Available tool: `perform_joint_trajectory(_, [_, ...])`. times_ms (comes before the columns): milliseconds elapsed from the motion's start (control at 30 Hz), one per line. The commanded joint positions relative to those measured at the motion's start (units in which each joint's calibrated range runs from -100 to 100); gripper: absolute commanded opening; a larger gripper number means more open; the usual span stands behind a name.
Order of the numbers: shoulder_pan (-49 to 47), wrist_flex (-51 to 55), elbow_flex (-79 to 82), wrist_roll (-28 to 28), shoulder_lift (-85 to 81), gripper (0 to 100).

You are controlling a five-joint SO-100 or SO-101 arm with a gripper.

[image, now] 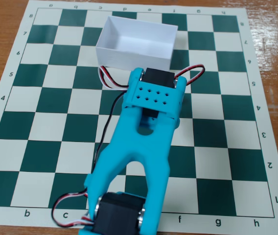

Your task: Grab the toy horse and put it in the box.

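Observation:
The white open-topped box (136, 46) stands on the far middle of the chessboard, and its inside looks empty. My cyan arm (146, 132) reaches from the near edge up the board, and its wrist block (153, 93) ends just in front of the box's near wall. The gripper's fingers are hidden under the wrist, so I cannot see how the jaws stand. The toy horse does not show anywhere; it is either hidden under the arm or out of view.
The green and white chessboard mat (41, 112) lies on a wooden table (276, 58). Red, white and black cables (110, 81) loop beside the wrist near the box's front wall. A black servo (119, 215) sits at the arm's near end.

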Motion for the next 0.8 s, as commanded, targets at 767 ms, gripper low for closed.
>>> perform_joint_trajectory(767, [3.0,-6.1,-18.7,-1.2,24.4,26])
